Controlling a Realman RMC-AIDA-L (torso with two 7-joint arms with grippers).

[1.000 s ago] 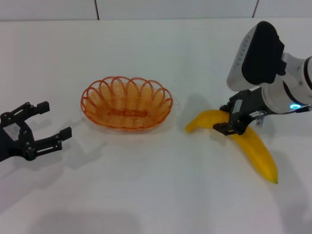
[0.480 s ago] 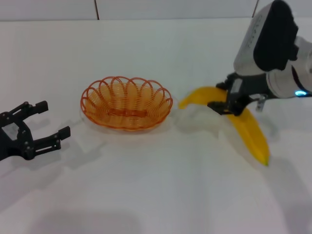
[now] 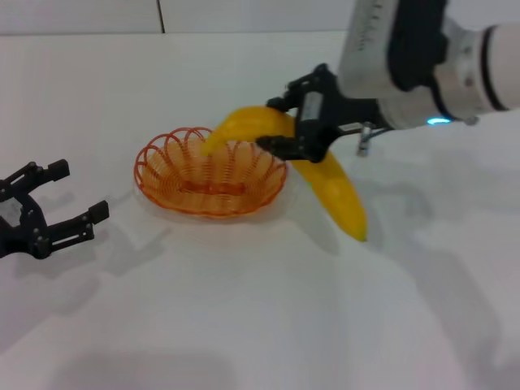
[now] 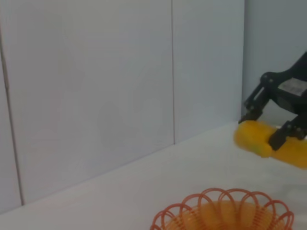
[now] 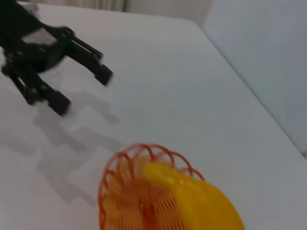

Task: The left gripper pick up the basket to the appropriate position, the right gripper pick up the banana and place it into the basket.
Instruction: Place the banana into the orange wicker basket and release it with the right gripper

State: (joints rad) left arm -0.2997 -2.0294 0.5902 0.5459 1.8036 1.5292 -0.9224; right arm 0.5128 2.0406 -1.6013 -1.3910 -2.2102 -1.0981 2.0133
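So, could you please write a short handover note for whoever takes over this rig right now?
Right tool: shut on the banana, held in the air with its stem end over the basket and its dark tip outside, past the rim.
Left tool: open, empty, low over the table, apart from the basket on its right.
Basket: standing on the table, nothing in it.
Done: banana picked up and brought to the basket.
Left: lower and release the banana into the basket.
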